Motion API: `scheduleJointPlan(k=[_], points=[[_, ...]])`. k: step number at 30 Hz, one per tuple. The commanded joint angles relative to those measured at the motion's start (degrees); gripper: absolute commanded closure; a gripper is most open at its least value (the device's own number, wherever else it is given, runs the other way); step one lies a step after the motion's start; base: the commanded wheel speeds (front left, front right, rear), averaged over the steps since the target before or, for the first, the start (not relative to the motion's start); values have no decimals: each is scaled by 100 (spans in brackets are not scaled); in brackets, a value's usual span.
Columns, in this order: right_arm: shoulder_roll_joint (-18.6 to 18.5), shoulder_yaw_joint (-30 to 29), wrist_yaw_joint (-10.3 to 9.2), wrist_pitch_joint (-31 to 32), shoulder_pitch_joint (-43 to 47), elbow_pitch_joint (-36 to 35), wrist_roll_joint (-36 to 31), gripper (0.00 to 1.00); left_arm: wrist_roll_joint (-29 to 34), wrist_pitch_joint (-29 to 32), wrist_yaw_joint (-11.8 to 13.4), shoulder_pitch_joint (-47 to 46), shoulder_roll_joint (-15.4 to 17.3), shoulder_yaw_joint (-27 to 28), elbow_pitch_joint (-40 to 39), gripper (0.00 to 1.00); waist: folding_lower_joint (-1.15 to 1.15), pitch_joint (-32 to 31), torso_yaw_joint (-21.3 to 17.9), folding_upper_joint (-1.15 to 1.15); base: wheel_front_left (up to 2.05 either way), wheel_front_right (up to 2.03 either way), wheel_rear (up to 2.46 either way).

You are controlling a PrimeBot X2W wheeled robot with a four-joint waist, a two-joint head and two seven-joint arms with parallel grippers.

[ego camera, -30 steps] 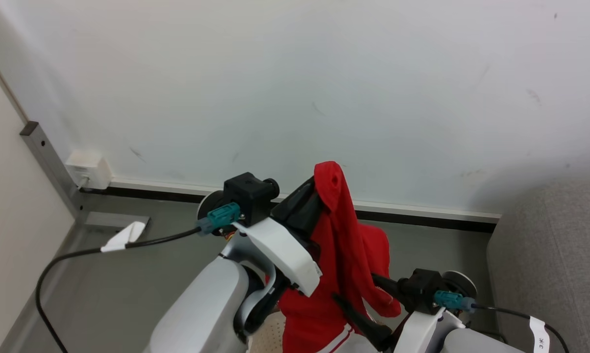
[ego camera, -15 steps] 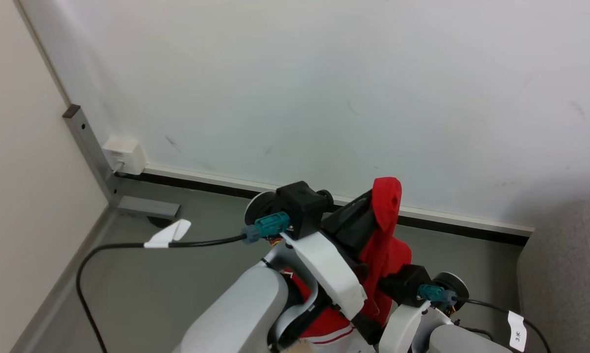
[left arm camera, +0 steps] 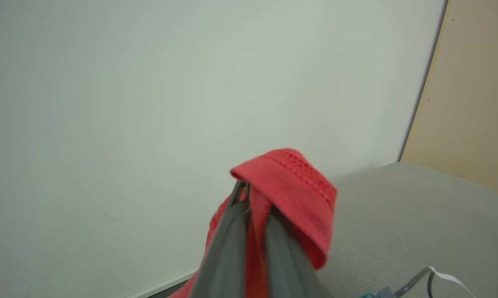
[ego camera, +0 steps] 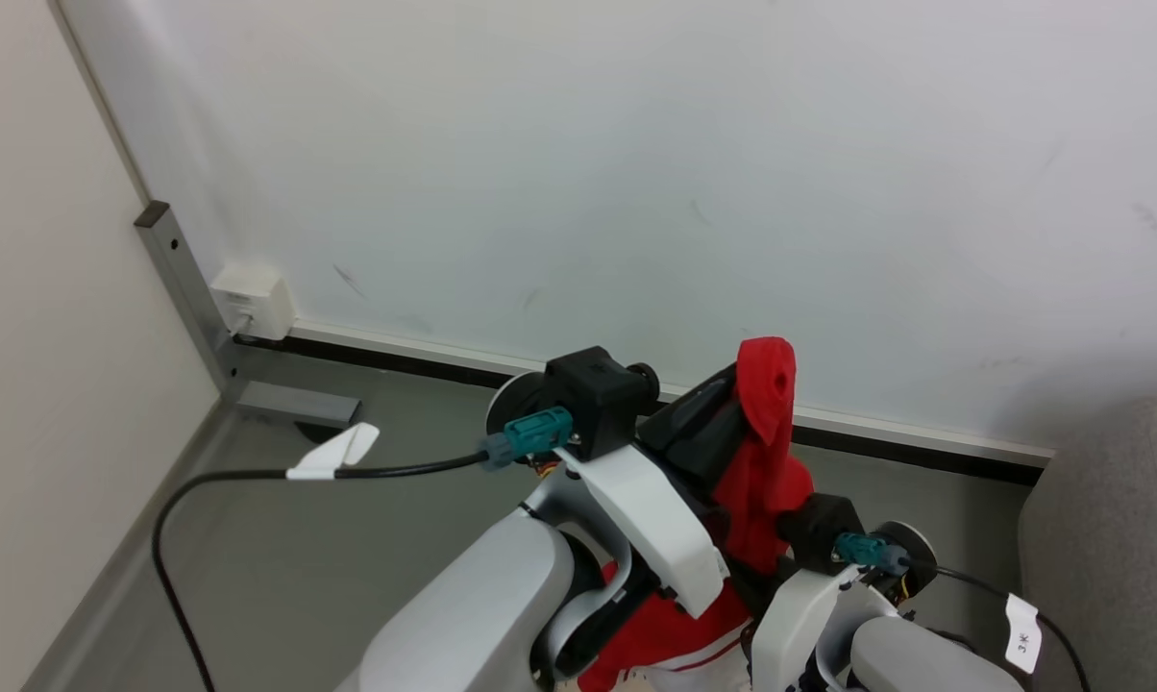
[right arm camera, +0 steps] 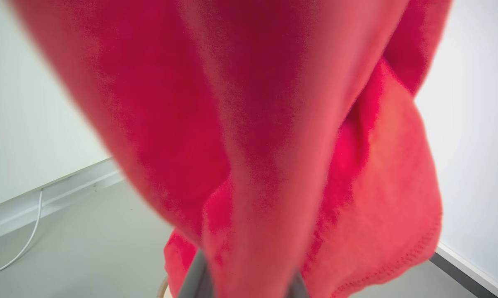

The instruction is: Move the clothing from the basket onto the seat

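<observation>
— Two grippers on one piece of clothing? What is each doing?

— The left gripper (left arm camera: 252, 198) is clenched on the red clothing (ego camera: 766, 471). In its wrist view the cloth runs between the two dark fingers (left arm camera: 228, 248) and folds over their tips.

— And the right gripper?

— The right gripper (right arm camera: 247, 283) is closed as well, lower down. At the bottom edge of its wrist view red cloth is bunched between the finger bases, and blurred folds hang across most of the frame.

— Where is the clothing in the head view?

— Lower centre, slightly right. Its top shows against the white wall (ego camera: 578, 144). The rest drops between the two pale forearms, with a white striped edge at the very bottom of the frame. It hangs in the air over the grey floor (ego camera: 367, 519).

— And the sofa?

— The grey sofa (ego camera: 1107, 538) is in the lower right corner. The clothing is apart from it, not touching.
</observation>
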Motion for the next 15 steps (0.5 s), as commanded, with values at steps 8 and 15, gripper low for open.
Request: scheduleJointPlan(k=[8, 15], points=[[-270, -1091, -14, 1, 136, -401, -529, 100, -112, -133, 150, 106, 223, 211, 135, 100, 0, -4, -213, 0, 0, 0, 0], [-450, -2055, -14, 1, 504, -975, -1094, 100, -158, -233, 278, 526, 587, 345, 284, 100, 0, 5, -407, 0, 0, 0, 0]])
